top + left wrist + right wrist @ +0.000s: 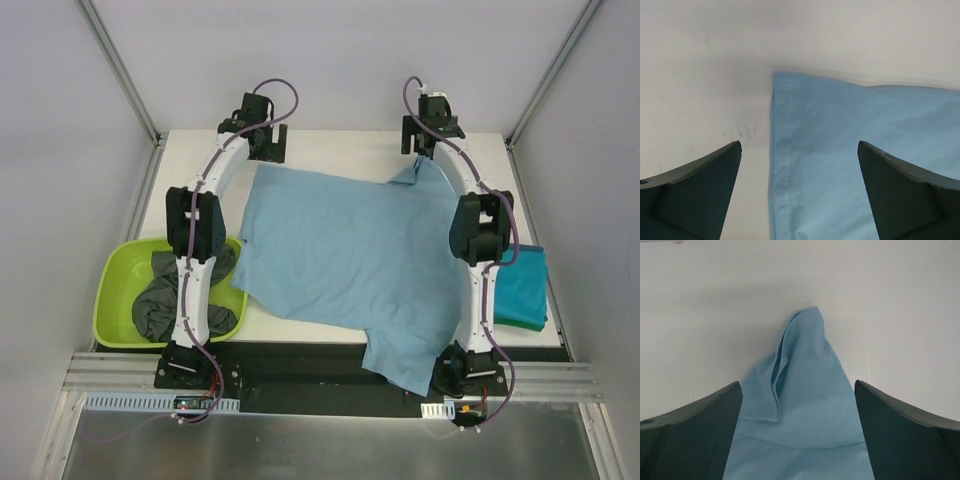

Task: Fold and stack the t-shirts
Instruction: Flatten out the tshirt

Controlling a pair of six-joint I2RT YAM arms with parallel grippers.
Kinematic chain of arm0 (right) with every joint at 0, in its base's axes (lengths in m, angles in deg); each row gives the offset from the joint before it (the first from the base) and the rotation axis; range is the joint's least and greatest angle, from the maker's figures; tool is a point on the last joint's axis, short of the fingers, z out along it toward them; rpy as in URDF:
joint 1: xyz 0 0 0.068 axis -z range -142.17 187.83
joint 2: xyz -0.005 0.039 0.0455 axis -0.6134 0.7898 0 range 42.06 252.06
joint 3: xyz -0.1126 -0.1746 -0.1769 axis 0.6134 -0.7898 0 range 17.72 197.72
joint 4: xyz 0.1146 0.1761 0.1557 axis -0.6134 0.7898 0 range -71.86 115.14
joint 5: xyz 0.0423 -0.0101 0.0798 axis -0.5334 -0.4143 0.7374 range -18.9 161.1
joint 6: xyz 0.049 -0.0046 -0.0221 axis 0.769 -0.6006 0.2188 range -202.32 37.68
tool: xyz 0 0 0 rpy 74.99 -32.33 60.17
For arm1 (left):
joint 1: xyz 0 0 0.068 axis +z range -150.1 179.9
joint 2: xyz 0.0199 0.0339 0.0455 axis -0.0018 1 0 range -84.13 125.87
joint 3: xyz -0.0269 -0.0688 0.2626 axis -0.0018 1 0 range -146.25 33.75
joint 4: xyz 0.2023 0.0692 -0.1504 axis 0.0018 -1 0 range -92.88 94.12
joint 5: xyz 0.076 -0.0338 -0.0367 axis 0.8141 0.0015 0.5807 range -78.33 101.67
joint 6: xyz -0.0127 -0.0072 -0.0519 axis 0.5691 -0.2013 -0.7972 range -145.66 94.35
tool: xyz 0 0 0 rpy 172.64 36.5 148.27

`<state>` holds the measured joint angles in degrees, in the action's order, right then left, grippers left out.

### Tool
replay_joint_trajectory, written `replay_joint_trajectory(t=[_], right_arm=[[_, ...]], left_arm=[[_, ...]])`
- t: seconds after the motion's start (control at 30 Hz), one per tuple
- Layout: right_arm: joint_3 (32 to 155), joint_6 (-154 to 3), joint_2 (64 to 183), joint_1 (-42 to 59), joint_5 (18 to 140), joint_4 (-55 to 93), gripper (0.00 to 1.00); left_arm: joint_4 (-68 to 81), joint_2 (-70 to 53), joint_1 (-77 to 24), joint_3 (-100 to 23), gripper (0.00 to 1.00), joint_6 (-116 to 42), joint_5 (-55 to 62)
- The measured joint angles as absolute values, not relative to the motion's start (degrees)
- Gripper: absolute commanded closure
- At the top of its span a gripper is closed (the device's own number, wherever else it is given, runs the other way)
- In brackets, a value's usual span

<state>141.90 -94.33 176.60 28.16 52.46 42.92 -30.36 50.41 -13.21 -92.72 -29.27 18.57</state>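
A light blue t-shirt [345, 250] lies spread over the middle of the white table, one part hanging over the near edge. My left gripper [268, 142] is open above its far left corner [840, 150], which lies flat between the jaws. My right gripper [425, 140] is open above the shirt's far right corner [805, 390], which rises in a peaked fold between the jaws. A teal shirt [522, 288] lies folded at the right edge. Dark grey shirts [165, 300] are bundled in the tub.
A lime-green plastic tub [115, 290] stands at the left edge beside the left arm. Grey walls close in the table on the far, left and right sides. A black strip and metal rail run along the near edge.
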Motion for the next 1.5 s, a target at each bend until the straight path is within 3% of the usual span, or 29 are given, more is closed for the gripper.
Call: replay_joint_trajectory(t=[0.3, 0.5, 1.0, 1.5], right_arm=[[126.6, -92.1, 154.0, 28.2, 60.7, 46.3, 0.0], [122.6, -88.7, 148.0, 28.2, 66.2, 49.4, 0.0], [135.4, -76.3, 174.6, 28.4, 73.8, 52.2, 0.01], [135.8, -71.1, 176.3, 29.0, 74.0, 49.1, 0.0]], left_arm=[[-30.0, 35.2, -13.6, -83.5, 0.01, -33.0, 11.9], [-29.8, 32.3, -13.6, -77.4, 0.01, -36.8, 4.4], [-29.8, 37.1, -14.4, -68.0, 0.01, -40.2, -0.3], [-29.4, 39.0, -14.4, -63.2, 0.01, -39.5, 3.4]])
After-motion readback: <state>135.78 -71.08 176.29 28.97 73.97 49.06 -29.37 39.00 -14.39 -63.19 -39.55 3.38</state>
